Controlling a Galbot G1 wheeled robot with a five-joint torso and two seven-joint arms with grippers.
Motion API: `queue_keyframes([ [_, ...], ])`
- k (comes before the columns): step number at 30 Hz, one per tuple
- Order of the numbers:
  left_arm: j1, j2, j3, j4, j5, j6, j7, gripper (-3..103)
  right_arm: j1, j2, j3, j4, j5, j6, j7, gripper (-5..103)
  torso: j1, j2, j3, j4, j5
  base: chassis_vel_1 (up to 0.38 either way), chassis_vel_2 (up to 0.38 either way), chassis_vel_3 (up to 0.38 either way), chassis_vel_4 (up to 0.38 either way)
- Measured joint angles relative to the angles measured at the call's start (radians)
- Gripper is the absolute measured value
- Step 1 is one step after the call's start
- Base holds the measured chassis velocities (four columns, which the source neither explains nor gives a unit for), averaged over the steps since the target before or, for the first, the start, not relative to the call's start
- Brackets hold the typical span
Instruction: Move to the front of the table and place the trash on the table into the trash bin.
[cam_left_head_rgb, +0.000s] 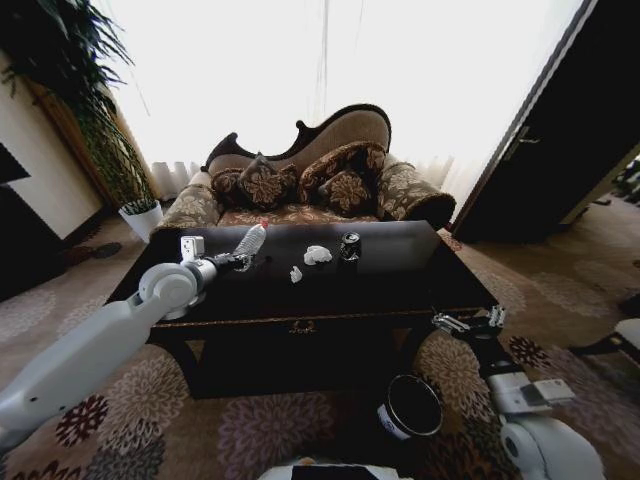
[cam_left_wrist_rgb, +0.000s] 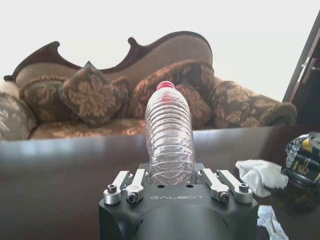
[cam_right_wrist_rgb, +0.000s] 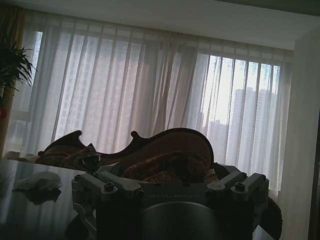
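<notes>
On the dark glossy table (cam_left_head_rgb: 400, 285) lie a crumpled white tissue (cam_left_head_rgb: 317, 255), a small white paper scrap (cam_left_head_rgb: 296, 274) and a dark drink can (cam_left_head_rgb: 349, 246). My left gripper (cam_left_head_rgb: 236, 262) hovers over the table's left part, shut on a clear plastic bottle (cam_left_head_rgb: 251, 240) with a red cap. In the left wrist view the bottle (cam_left_wrist_rgb: 170, 132) stands between the fingers (cam_left_wrist_rgb: 127, 184), with the tissue (cam_left_wrist_rgb: 260, 172) and can (cam_left_wrist_rgb: 305, 160) off to the side. My right gripper (cam_left_head_rgb: 466, 322) is open by the table's front right corner. The black trash bin (cam_left_head_rgb: 411, 405) stands on the carpet before the table.
A patterned sofa (cam_left_head_rgb: 300, 190) with cushions sits behind the table. A potted plant (cam_left_head_rgb: 120, 160) stands at the back left, and a dark door (cam_left_head_rgb: 560, 130) at the right. Patterned carpet (cam_left_head_rgb: 290, 430) lies open in front of the table around the bin.
</notes>
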Motion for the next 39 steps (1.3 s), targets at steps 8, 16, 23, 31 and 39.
queue_keyframes([
  [8,0.216,0.073,-0.244,-0.104,0.365,-0.262,0.273,36,-0.013,-0.062,-0.015,0.048,0.199,0.007,-0.073,100,0.000,0.000,0.000,0.0002,0.0001,0.000,0.000,0.000,0.000],
  [16,0.303,0.109,-0.324,-0.232,0.518,-0.491,0.570,36,-0.033,-0.111,-0.107,0.126,0.504,0.047,-0.331,100,0.000,0.000,0.000,0.0001,0.0002,0.000,0.000,0.000,0.000],
  [23,0.294,0.147,-0.287,-0.317,0.558,-0.597,0.774,36,-0.063,-0.124,-0.162,0.200,0.643,0.049,-0.531,100,0.000,0.000,0.000,0.0001,0.0001,0.000,0.000,0.000,0.000],
  [31,0.273,0.139,-0.210,-0.336,0.613,-0.620,0.845,36,-0.086,-0.078,-0.178,0.239,0.651,0.035,-0.573,100,0.000,0.000,0.000,-0.0001,0.0000,0.000,0.000,0.000,0.000],
  [39,0.279,0.148,-0.167,-0.366,0.615,-0.621,0.879,36,-0.085,-0.069,-0.192,0.229,0.596,0.031,-0.588,100,0.000,0.000,0.000,0.0000,0.0003,0.000,0.000,0.000,0.000],
])
